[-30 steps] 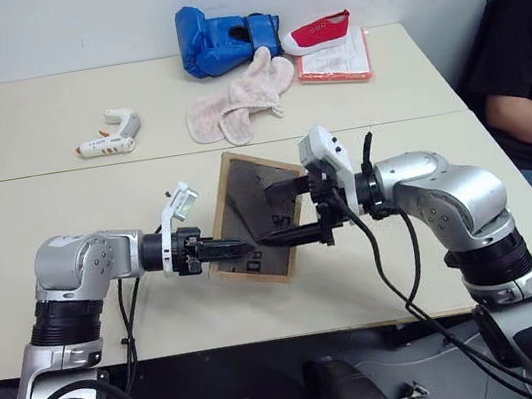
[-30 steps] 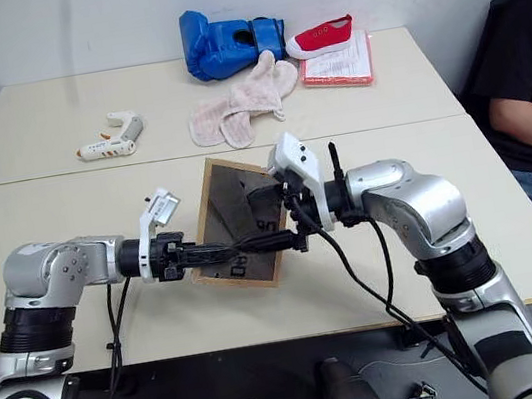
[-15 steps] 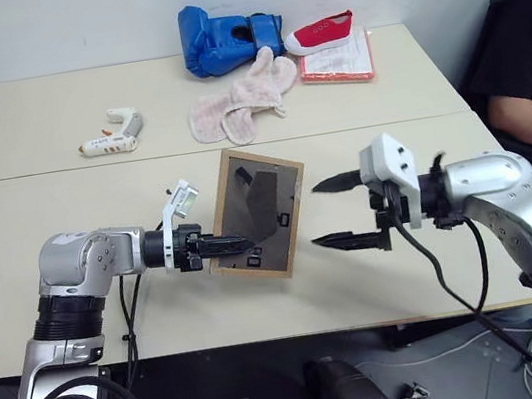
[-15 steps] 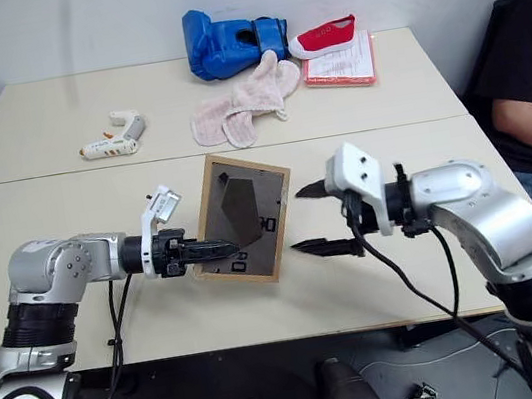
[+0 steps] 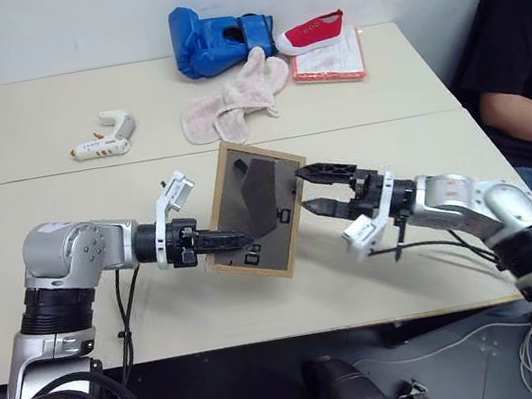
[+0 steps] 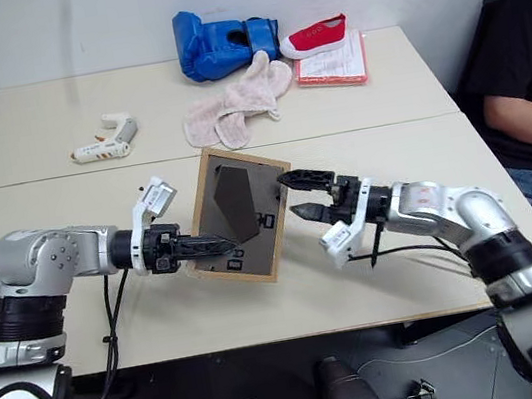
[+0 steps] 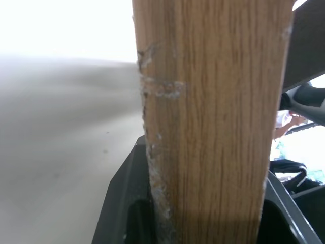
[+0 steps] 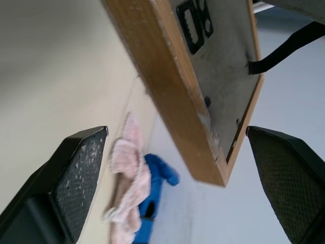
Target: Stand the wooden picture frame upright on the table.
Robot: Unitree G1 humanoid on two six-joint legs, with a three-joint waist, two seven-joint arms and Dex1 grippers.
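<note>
I have the wooden picture frame (image 5: pixel 253 209) near the centre of the head view, tilted up with its dark backing and fold-out stand toward the camera, lifted off or barely touching the table (image 5: pixel 65 206); I cannot tell whether its lower edge rests on the surface. My left gripper (image 5: pixel 235 239) is clamped on the frame's lower left edge, and the left wrist view has the wooden rail pinched between the black fingers (image 7: pixel 127 213).

What has just changed is on the right side. A second ago my right gripper (image 5: pixel 312 190) was pressed in against the backing, working at the stand. Half a second ago it had pulled well away toward the right of the picture, and now it has swung back in, jaws spread wide and holding nothing, tips just beside the frame's right edge. In the right wrist view the frame's corner sits between the two pads (image 8: pixel 81 168) without touching either.

The stand now looks swung out from the backing, where earlier it was hidden behind the right gripper. I judge the easel is deployed, so what remains is to lower the frame onto its base and stand, then let go. The frame has kept nearly the same tilt over the second, while my left grip has kept its hold
</note>
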